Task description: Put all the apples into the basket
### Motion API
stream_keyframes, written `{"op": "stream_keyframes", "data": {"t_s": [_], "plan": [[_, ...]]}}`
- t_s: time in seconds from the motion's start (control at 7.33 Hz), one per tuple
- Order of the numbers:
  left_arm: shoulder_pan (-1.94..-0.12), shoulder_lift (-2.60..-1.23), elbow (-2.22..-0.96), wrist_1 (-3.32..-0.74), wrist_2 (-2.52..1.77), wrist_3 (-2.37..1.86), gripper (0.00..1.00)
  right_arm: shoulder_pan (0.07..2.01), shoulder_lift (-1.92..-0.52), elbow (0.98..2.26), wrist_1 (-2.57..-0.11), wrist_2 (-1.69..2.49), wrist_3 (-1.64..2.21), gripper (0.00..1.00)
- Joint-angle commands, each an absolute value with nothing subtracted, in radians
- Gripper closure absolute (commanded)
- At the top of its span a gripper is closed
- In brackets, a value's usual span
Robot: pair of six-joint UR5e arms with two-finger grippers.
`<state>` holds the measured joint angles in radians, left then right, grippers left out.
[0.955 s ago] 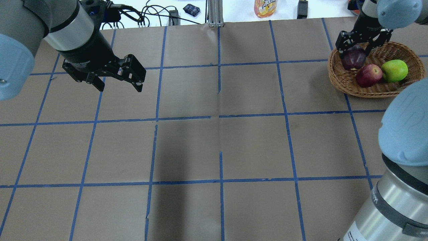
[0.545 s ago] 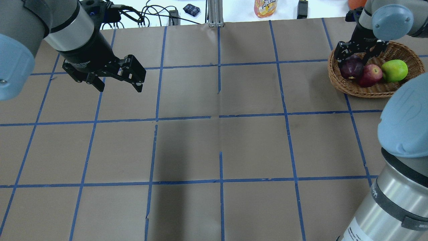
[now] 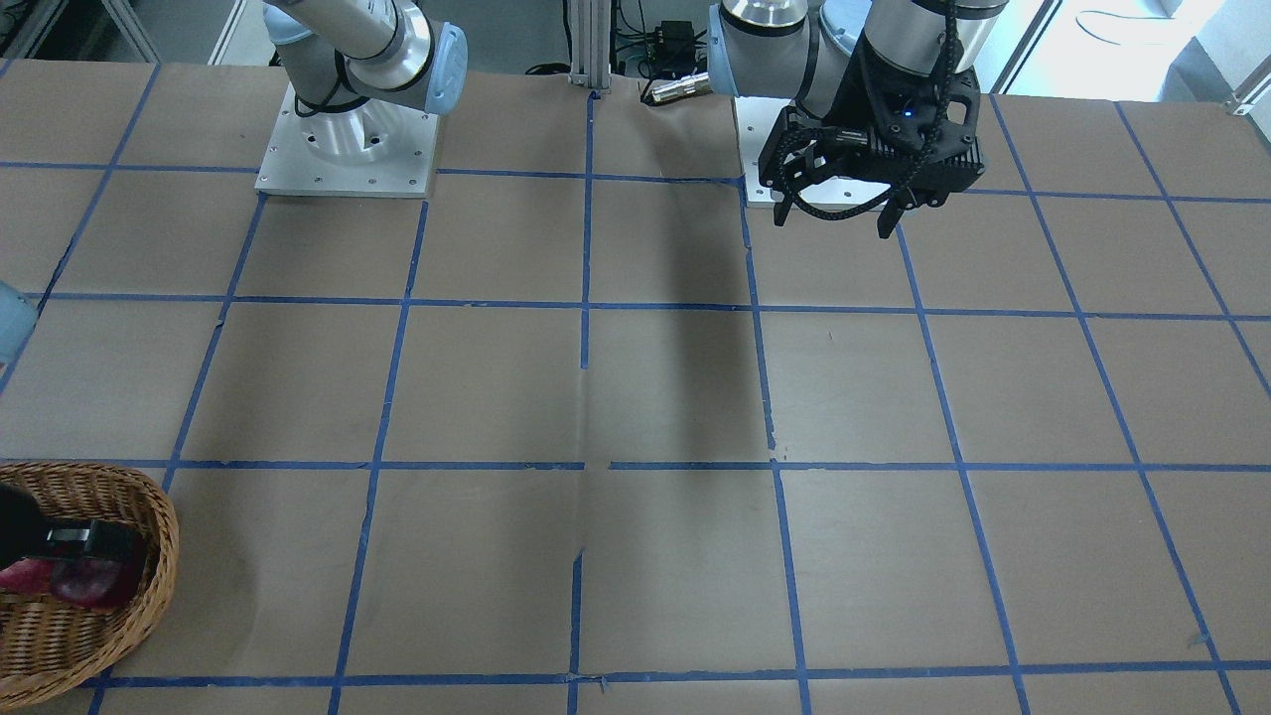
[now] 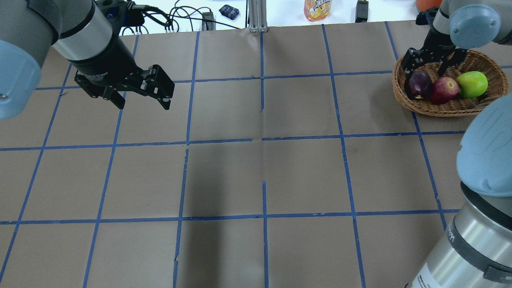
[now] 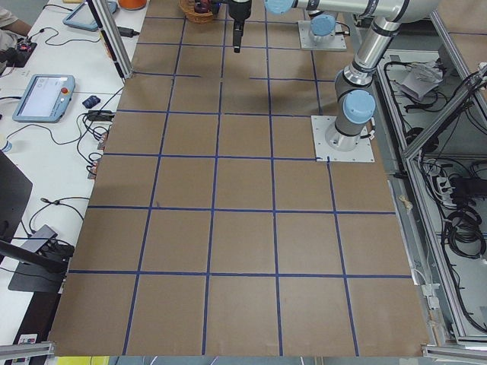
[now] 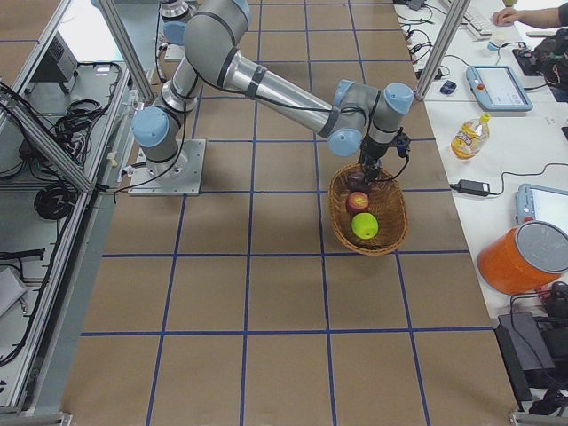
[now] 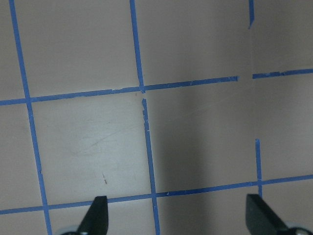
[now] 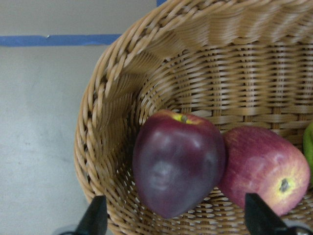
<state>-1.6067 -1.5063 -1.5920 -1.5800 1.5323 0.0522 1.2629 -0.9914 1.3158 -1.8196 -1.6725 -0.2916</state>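
The wicker basket (image 4: 448, 109) stands at the table's far right. In it lie the maroon apple (image 4: 418, 84), the red apple (image 4: 443, 90) and the yellow-green apple (image 4: 472, 84), side by side. My right gripper (image 4: 425, 67) is open just above the maroon apple and holds nothing. In the right wrist view the maroon apple (image 8: 177, 169) rests against the red apple (image 8: 266, 166) inside the basket wall (image 8: 195, 73), between my spread fingertips (image 8: 95, 218). My left gripper (image 4: 143, 105) is open and empty above the table's far left; it also shows in the front view (image 3: 832, 220).
An orange drink bottle (image 4: 317, 9), cables (image 4: 168, 18) and a small dark object (image 4: 229, 11) lie on the white bench beyond the table's far edge. Both arm base plates (image 3: 348, 149) stand at the robot's side. Brown paper with blue tape lines covers the table.
My right gripper has let go of the maroon apple, which has dropped into the basket beside the red one. The gripper stays open above it. The left arm has not moved.
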Motion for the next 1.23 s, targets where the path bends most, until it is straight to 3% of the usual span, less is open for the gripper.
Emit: {"op": "stream_keyframes", "data": {"t_s": [0.0, 0.68, 1.09], "plan": [[-1.606, -1.508, -1.591, -1.58, 1.531, 0.051, 0.0, 1.267, -1.098, 1.315, -1.691, -1.663, -0.278, 0.0], [-1.606, -1.508, -1.591, -1.58, 1.531, 0.051, 0.0, 1.483, -1.34, 1.336, -1.482, -1.548, 0.054, 0.0], [-1.606, -1.508, -1.591, -1.58, 1.531, 0.051, 0.0, 1.609, -1.492, 1.507, -1.495, -1.569, 0.114, 0.0]]}}
